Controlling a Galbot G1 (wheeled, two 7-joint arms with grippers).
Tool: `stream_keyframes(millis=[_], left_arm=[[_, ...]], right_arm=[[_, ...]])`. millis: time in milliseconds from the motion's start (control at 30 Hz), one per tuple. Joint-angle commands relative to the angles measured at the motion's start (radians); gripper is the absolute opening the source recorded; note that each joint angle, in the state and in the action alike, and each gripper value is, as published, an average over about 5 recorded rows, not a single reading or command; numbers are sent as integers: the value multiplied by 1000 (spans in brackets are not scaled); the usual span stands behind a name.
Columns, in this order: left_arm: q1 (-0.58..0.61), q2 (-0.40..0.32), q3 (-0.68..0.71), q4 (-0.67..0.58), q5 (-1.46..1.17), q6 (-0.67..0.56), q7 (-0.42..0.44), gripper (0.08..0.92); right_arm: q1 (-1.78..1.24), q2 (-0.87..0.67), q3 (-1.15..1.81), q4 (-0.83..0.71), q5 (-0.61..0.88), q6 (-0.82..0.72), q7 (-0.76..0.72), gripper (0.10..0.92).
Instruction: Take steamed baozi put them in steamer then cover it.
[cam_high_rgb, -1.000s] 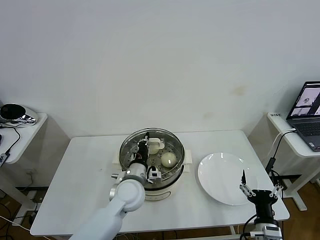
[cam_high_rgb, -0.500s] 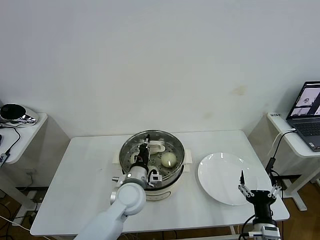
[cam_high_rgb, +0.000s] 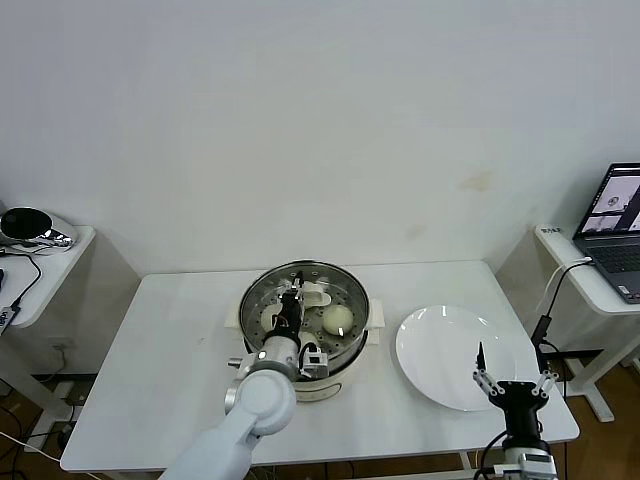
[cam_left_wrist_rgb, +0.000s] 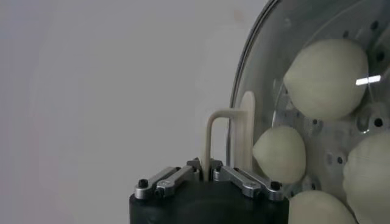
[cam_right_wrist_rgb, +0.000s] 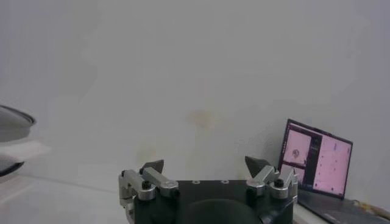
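The steamer (cam_high_rgb: 325, 378) stands mid-table with the glass cover (cam_high_rgb: 345, 292) lying on it. Through the glass I see several pale baozi (cam_high_rgb: 338, 319) on the perforated tray; the left wrist view shows them too, one baozi (cam_left_wrist_rgb: 329, 79) being the largest there. My left gripper (cam_high_rgb: 291, 303) reaches over the cover, jaws closed tight around the cover's cream handle (cam_left_wrist_rgb: 225, 137); in the left wrist view the left gripper (cam_left_wrist_rgb: 206, 171) pinches one leg of it. My right gripper (cam_high_rgb: 512, 372) hangs open and empty near the table's front right corner; the right gripper (cam_right_wrist_rgb: 204, 164) holds nothing between its fingers.
A flat white plate (cam_high_rgb: 440, 345) lies right of the steamer, beside the right gripper. A laptop (cam_high_rgb: 615, 225) sits on a side table at far right. A silvery appliance (cam_high_rgb: 30, 228) sits on a small table at far left.
My left arm has sunk a little lower and nearer over the steamer, still at the cover's handle. The right gripper has dropped slightly. The cover has settled slightly; the baozi stay in place.
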Motion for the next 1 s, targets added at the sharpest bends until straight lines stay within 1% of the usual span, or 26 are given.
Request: stream_keyframes(millis=[33, 167, 367, 500, 600, 667, 767, 800, 867, 933, 1000], left_arm=[[35, -2, -11, -37, -15, 0, -23, 292], [91, 19, -28, -109, -46, 0, -32, 405], [224, 83, -79, -292, -189, -26, -72, 578], [344, 115, -172, -428, -346, -130, -159, 699], [488, 120, -275, -504, -510, -225, -257, 776], [602, 105, -389, -527, -688, -336, -324, 804], [745, 54, -598, -526, -981, -500, -411, 820], [783, 37, -655, -522, -1075, -532, -440, 822], [853, 3, -745, -516, -1213, -557, -475, 822], [931, -10, -793, -512, -1330, -593, -504, 823], [1003, -16, -809, -507, -1414, -626, -511, 823]], right_arm=[[0, 1, -3, 1, -3, 1, 0, 823], [0, 3, -6, 1, -7, 1, 0, 823], [-2, 4, -8, 0, -10, 2, 0, 823], [-5, 3, -11, 0, -10, 2, 0, 823], [-13, -4, -13, 0, -9, 5, 1, 823], [-21, -10, -18, 3, -6, 10, 2, 823], [-31, -23, -34, 5, 8, 23, 2, 823], [-33, -28, -41, 5, 16, 28, 0, 823], [-39, -43, -59, 3, 44, 34, -10, 823], [-49, -65, -82, 4, 84, 28, -31, 823], [-65, -90, -106, 8, 124, 11, -55, 823]])
